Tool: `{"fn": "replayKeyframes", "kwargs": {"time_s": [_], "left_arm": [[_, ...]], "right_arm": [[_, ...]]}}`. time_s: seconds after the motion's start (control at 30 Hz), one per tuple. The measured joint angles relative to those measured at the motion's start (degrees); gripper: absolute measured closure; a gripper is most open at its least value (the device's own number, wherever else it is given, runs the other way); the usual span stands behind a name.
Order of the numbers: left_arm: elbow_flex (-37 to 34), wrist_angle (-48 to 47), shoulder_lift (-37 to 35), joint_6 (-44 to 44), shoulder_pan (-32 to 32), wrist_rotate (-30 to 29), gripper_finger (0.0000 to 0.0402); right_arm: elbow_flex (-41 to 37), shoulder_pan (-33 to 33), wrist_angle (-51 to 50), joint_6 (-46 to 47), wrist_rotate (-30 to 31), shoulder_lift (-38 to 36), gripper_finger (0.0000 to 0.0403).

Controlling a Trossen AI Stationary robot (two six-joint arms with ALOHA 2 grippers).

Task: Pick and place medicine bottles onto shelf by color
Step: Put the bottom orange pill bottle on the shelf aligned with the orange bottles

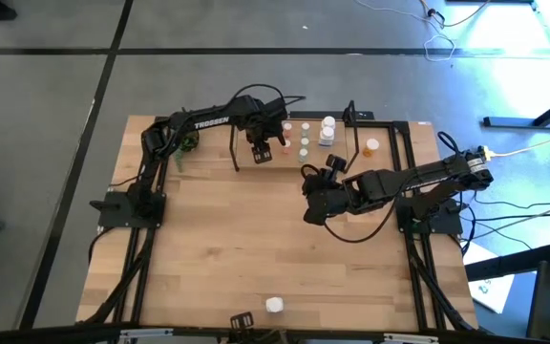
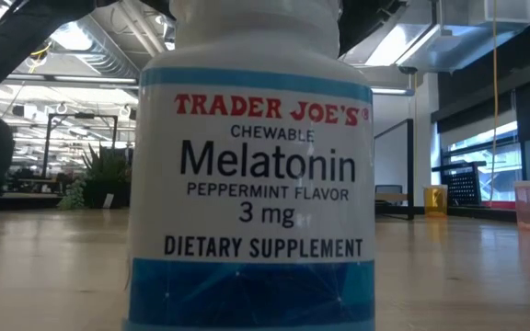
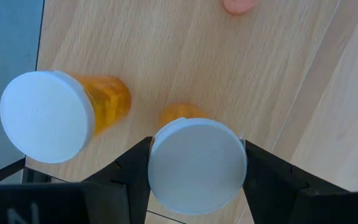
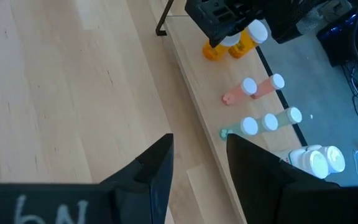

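Observation:
The shelf (image 4: 197, 81) stands along the table's far edge. On its board are an orange medicine bottle (image 3: 107, 99) with a white cap, two pink ones (image 4: 260, 87), pale green ones (image 4: 269, 121) and white ones (image 4: 319, 162). Over the shelf's left part, my left gripper (image 1: 261, 145) points down, shut on a second orange bottle (image 4: 213, 51) right beside the first. My right gripper (image 4: 201, 168) hovers open over the table near the shelf's front, with nothing between its fingers. A large white bottle (image 1: 273, 305) stands at the table's near edge and fills the low view (image 2: 251, 184). My left gripper has the orange bottle's round white cap (image 3: 197, 165) pinched between its two fingers (image 3: 135, 168), one on each side of the rim. The fingers come from above, pointing down. The bottle is upright, and its base appears to rest on the shelf board (image 3: 229, 74).
A small green potted plant (image 1: 187, 143) sits at the table's far left. One orange bottle (image 1: 370, 146) stands near the shelf's right upright (image 1: 351, 124). Bare wooden tabletop (image 1: 256, 248) spreads between the arms toward the near edge.

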Motion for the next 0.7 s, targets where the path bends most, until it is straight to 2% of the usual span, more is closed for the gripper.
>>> {"fn": "replayKeyframes", "kwargs": {"time_s": [0.17,0.53,0.7], "left_arm": [[0.0,0.0,0.0,-0.4,0.0,2.8,0.0210],[0.0,0.0,0.0,-0.5,0.0,3.2,0.0209],[0.0,0.0,0.0,-0.4,0.0,3.0,0.0184]], "right_arm": [[0.0,0.0,0.0,0.0,0.0,0.0,0.0251],[0.0,0.0,0.0,0.0,0.0,0.0,0.0251],[0.0,0.0,0.0,0.0,0.0,0.0,0.0251]]}}
